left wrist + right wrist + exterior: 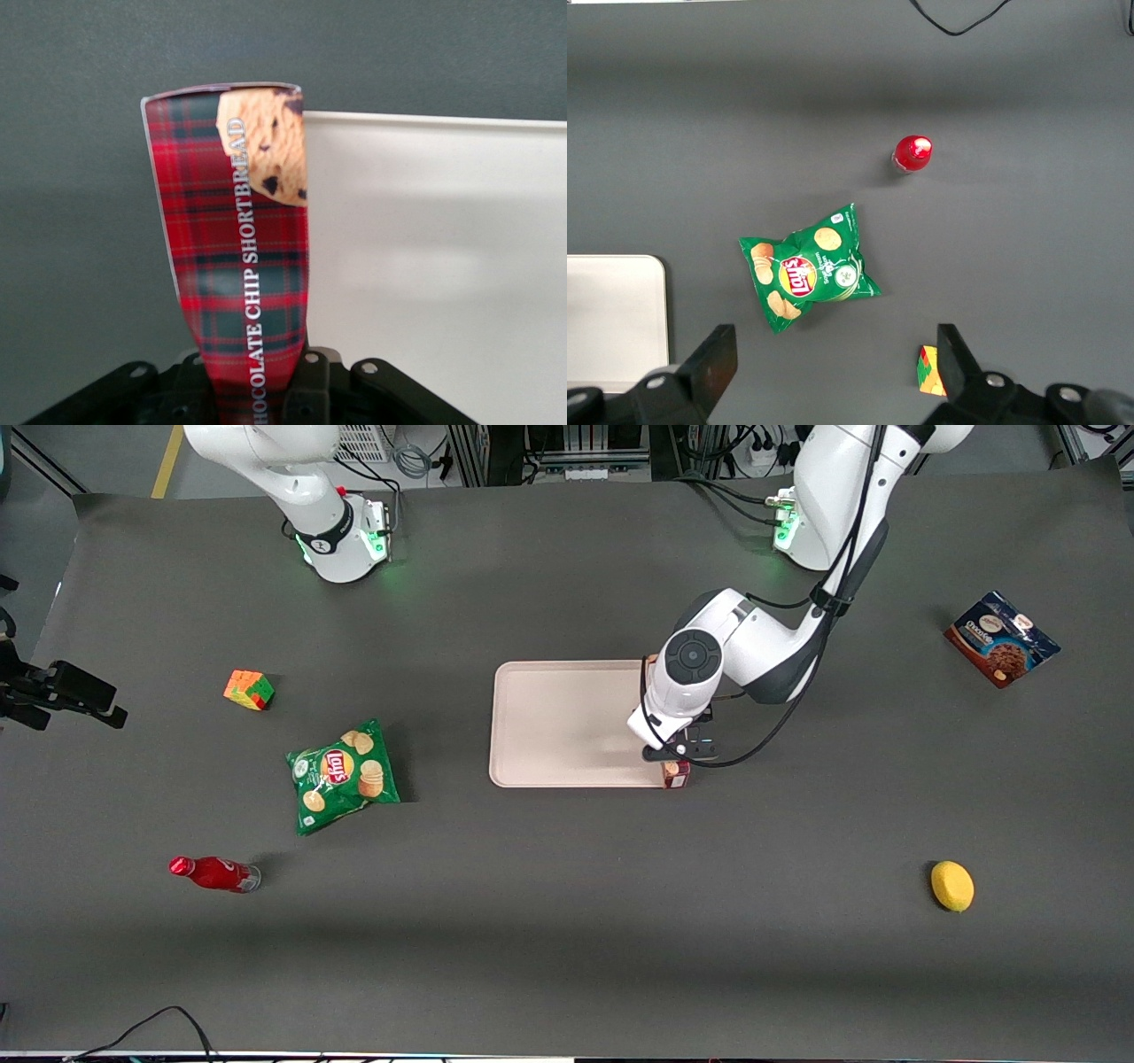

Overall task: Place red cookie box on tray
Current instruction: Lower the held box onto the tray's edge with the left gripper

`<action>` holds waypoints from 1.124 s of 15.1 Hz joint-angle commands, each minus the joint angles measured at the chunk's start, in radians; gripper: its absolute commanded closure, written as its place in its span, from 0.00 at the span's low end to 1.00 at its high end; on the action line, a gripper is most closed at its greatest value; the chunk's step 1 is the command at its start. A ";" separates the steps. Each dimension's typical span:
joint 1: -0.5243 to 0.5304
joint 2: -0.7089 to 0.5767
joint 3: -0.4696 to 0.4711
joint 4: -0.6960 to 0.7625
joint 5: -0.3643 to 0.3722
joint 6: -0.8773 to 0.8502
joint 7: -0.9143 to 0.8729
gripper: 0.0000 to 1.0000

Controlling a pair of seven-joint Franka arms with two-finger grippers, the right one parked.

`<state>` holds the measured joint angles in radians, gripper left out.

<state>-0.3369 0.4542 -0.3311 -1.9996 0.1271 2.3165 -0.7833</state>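
Carry step under way: gripper [678, 755] fingers [306, 390] clamped on red cookie box [235, 257], held over the tray [549, 722] edge at the working arm's end, half over the desk [567, 921], so next move probably needs shifting further over the tray, lowering, then releasing.

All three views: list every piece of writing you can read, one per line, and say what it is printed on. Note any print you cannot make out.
"CHOCOLATE CHIP SHORTBREAD" (first letter hidden): on the red cookie box, held in the gripper at the tray edge.
"Lay's": on the green chip bag.
Blue cookie package: print too small to read.
Red bottle: white marking unreadable.
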 commanded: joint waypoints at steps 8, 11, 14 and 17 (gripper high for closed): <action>-0.013 -0.011 -0.002 -0.051 0.028 0.081 -0.054 0.42; -0.016 -0.011 -0.002 -0.051 0.028 0.080 -0.060 0.01; -0.014 -0.018 -0.003 -0.033 0.026 0.067 -0.059 0.00; 0.004 -0.046 0.003 0.034 0.026 0.015 -0.044 0.00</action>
<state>-0.3412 0.4491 -0.3357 -2.0179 0.1391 2.3874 -0.8129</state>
